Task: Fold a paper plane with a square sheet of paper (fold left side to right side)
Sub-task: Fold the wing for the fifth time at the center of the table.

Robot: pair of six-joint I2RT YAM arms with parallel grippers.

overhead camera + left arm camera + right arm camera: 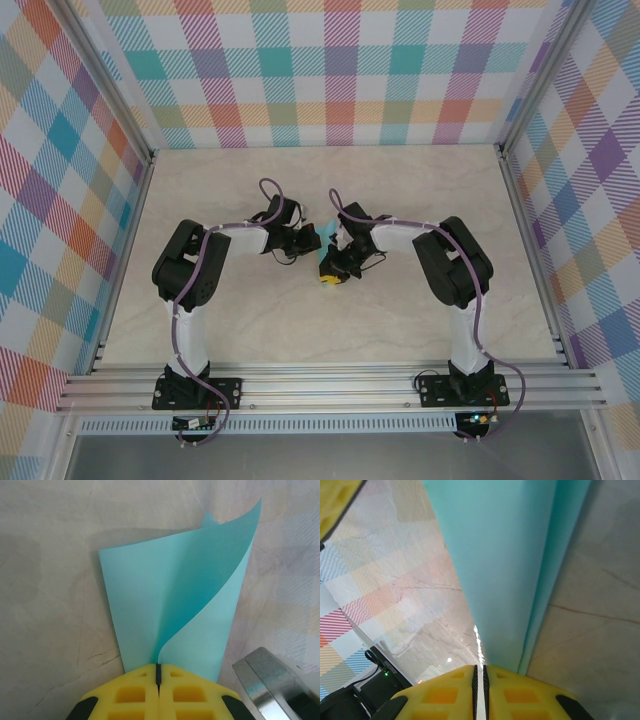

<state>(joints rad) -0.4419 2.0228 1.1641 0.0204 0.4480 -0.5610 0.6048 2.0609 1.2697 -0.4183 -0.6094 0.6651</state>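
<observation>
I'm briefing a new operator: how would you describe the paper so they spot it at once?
On the pale marble-look table, look at the middle, where the left gripper and right gripper meet. A thin turquoise sheet of paper sits between them, one flap curling upward. Nothing else on the tabletop is blue; the fingers are yellow.

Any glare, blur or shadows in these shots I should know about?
Left wrist: the sheet of paper is sharp and casts a soft shadow on the table; the metal piece at lower right is blurred. Right wrist: a glare streak on the glossy table, above the right gripper. Top external: even light.
</observation>
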